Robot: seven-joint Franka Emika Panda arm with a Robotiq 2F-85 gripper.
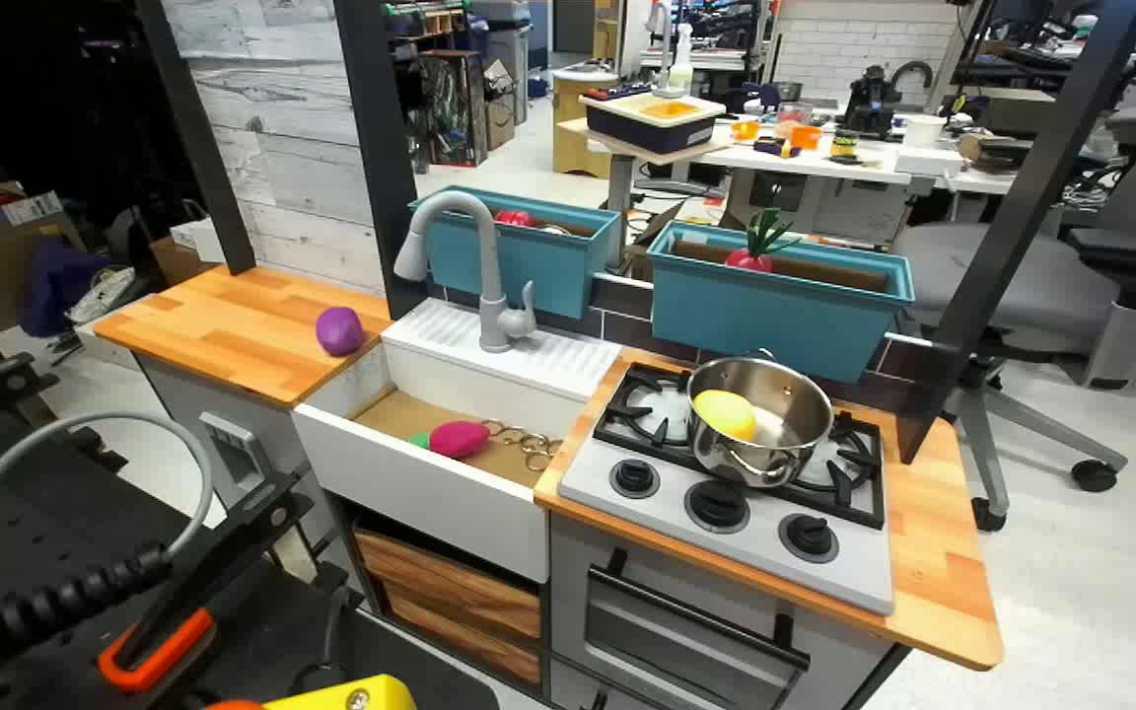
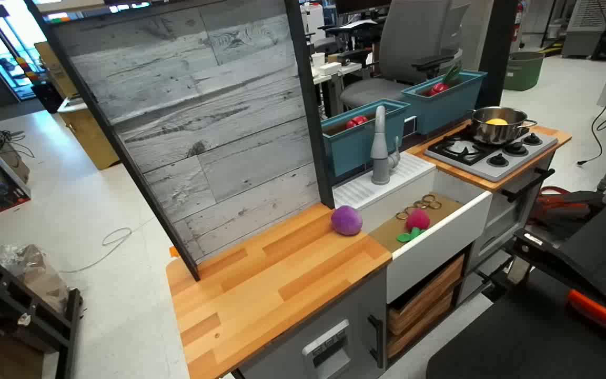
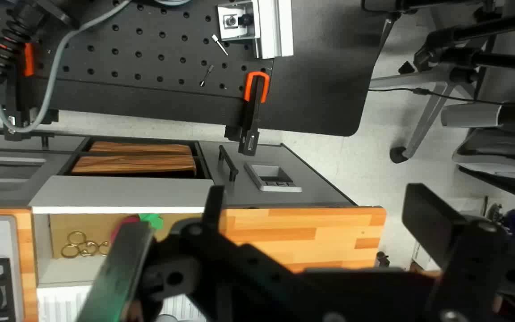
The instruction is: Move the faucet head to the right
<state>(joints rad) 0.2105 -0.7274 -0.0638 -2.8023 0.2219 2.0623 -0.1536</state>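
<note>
The faucet head is a grey arched gooseneck spout on the white ledge behind the sink. In an exterior view its downturned tip points left, toward the wooden counter. It also shows in an exterior view, where the tip faces the camera. A small grey lever handle sits at its base. My gripper is open and empty in the wrist view, with the wooden counter seen between its fingers. The gripper is out of both exterior views. In the wrist view the faucet head is hidden behind the gripper or out of frame.
The white sink holds a pink toy vegetable and several rings. A purple ball sits on the wooden counter. Teal planters and a dark post stand close behind the faucet. A metal pot stands on the stove.
</note>
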